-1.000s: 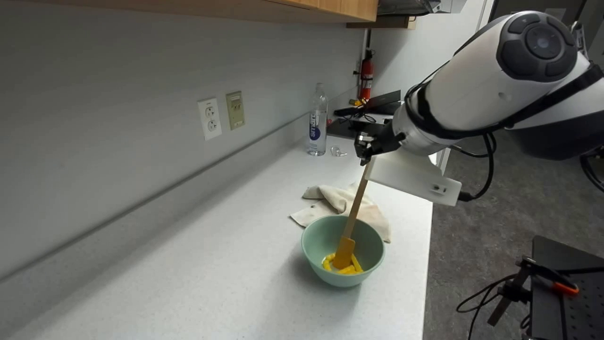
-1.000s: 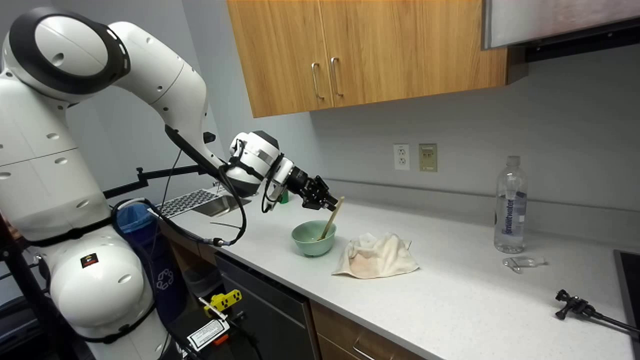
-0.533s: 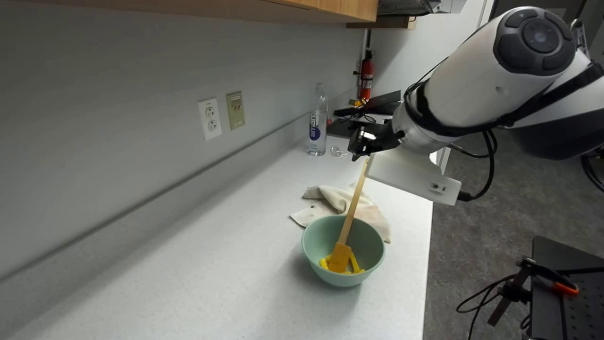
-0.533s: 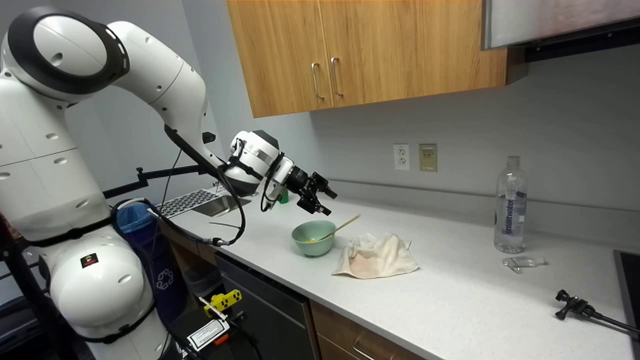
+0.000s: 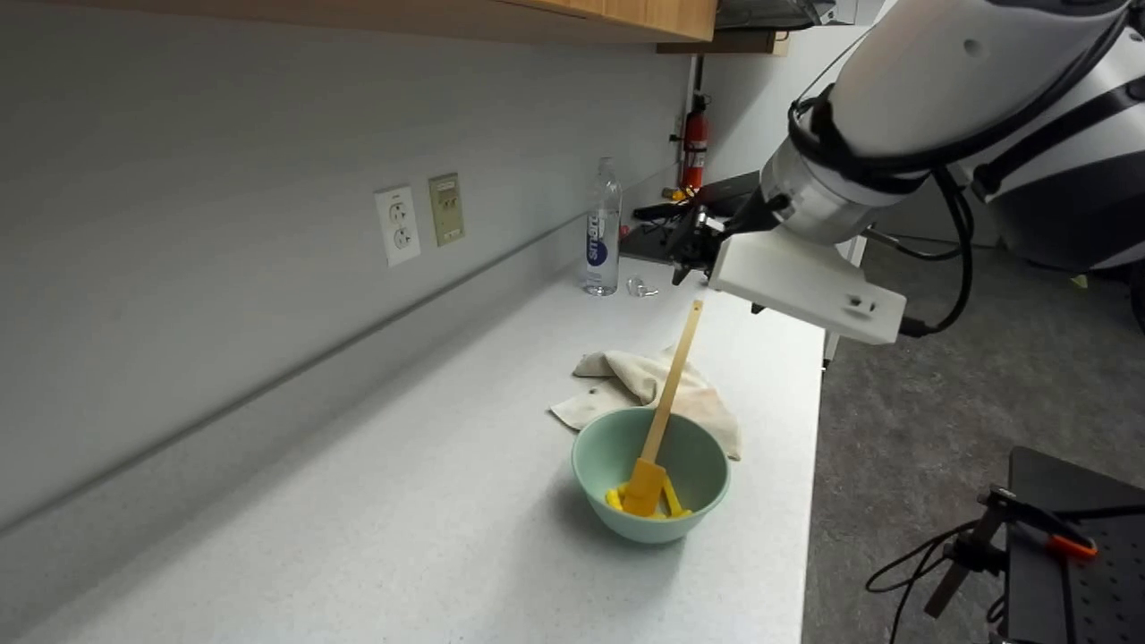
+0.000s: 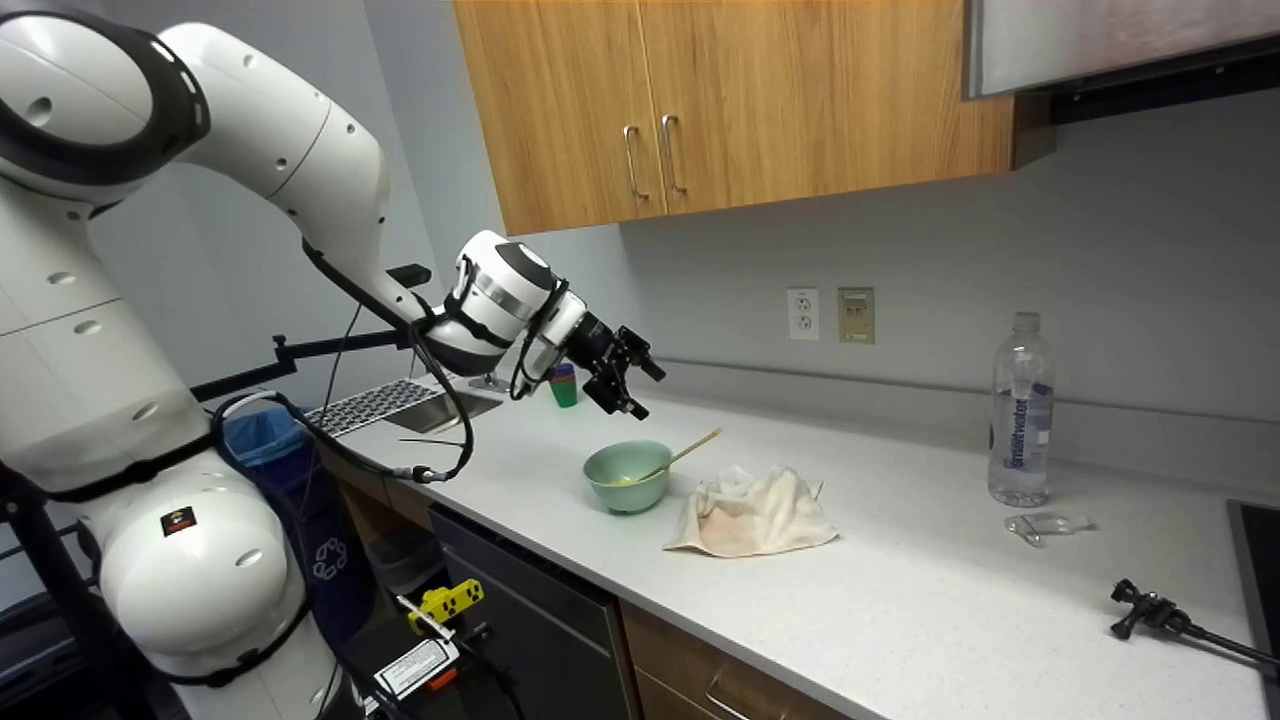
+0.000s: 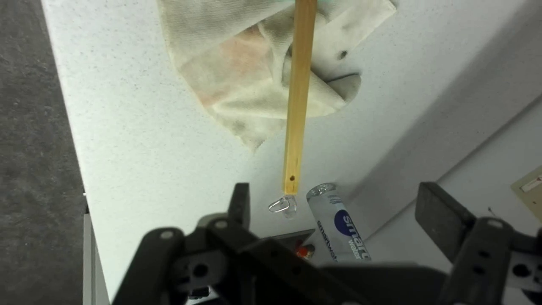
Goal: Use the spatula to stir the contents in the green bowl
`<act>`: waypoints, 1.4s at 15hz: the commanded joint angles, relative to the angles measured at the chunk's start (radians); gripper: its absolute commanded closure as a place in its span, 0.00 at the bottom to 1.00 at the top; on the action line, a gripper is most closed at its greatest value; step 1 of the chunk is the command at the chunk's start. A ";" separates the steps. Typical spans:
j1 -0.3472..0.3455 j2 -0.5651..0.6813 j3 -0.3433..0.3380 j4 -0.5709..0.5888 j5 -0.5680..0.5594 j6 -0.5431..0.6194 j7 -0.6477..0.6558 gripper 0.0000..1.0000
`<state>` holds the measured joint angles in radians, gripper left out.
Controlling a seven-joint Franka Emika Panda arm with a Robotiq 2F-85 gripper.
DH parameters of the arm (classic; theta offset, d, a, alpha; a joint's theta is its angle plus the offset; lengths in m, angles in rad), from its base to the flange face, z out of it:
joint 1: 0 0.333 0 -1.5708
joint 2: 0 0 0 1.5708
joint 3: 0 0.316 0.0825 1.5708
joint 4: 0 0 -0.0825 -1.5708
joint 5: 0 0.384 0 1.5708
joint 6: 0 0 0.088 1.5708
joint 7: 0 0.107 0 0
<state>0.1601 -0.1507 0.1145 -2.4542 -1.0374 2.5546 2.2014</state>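
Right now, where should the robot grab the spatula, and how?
I'd probably pinch the upper handle across its narrow width, bringing the open gripper down from above. The spatula slants out of the green bowl, so that slim part sticks up free, while its blade sits among the yellow food.

Tool point(image 6: 646, 392) aslant, fingers point(image 7: 442, 222) wide apart.

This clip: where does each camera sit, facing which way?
An exterior view: above the speckled white countertop, facing along it; the white robot arm shows partly.
An exterior view: in front of the countertop, facing wooden cabinets; most of the arm shows.
Wrist view: on the arm, facing down past black fingers toward the tan wooden spatula.
Both exterior views share the round mint-green bowl.
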 commanded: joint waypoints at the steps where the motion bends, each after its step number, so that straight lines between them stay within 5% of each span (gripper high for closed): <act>1: -0.020 -0.126 -0.033 -0.079 0.192 0.047 -0.197 0.00; 14: -0.064 -0.467 -0.097 -0.228 0.984 0.081 -0.674 0.00; 18: -0.078 -0.507 -0.089 -0.242 1.132 0.061 -0.742 0.00; 21: -0.117 -0.455 -0.037 -0.211 1.131 0.057 -0.733 0.00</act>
<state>0.0833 -0.6046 0.0368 -2.6671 0.0463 2.6148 1.5028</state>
